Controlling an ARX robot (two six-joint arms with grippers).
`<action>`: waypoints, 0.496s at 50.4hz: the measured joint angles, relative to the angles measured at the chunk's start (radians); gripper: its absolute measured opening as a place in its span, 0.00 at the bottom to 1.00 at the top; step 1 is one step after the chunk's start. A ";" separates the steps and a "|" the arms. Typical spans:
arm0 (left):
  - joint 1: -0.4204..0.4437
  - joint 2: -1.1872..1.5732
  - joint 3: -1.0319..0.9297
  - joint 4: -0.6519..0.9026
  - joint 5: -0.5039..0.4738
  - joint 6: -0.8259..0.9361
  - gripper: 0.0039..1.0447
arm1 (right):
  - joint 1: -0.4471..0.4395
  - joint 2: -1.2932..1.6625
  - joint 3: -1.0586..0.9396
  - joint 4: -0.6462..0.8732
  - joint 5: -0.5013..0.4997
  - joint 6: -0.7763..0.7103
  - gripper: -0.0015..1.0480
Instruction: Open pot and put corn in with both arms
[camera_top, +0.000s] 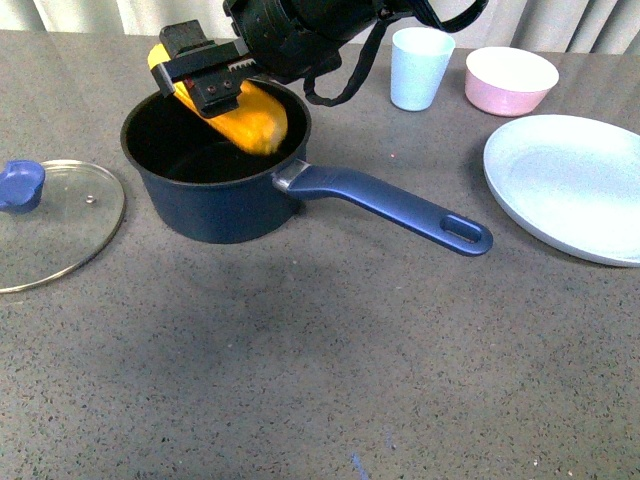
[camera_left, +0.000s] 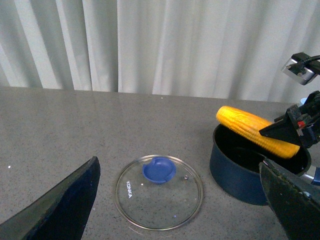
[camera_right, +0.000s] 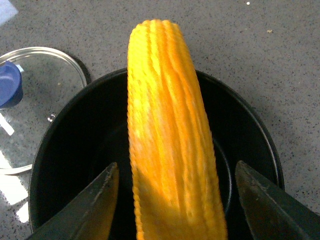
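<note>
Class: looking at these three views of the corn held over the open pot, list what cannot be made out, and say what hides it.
- Pot floor: front and right wrist views, partly hidden by corn.
- Right gripper contact with corn: right wrist view cuts off the jaws at its edge.
- Left gripper: only dark jaw tips in left wrist view; absent from front view.
- Lid lettering: small.

The corn (camera_top: 250, 115) is showing yellow-orange with rows of kernels, and the pot (camera_top: 215, 205) is showing dark navy outside and black inside. The lid (camera_top: 60, 225) is lying clear with a steel rim and blue knob, on the speckled grey table (camera_top: 320, 380). The black right gripper (camera_top: 205, 75) is contrasting with a pale blue cup (camera_top: 418, 68), pink bowl (camera_top: 510, 80) and pale plate (camera_top: 570, 185).
</note>
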 joint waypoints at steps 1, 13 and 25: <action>0.000 0.000 0.000 0.000 0.000 0.000 0.92 | 0.000 0.000 0.000 0.002 0.000 0.002 0.69; 0.000 0.000 0.000 0.000 0.000 0.000 0.92 | -0.015 -0.023 -0.048 0.063 0.002 0.036 0.91; 0.000 0.000 0.000 0.000 0.000 0.000 0.92 | -0.125 -0.330 -0.300 0.266 -0.014 0.107 0.91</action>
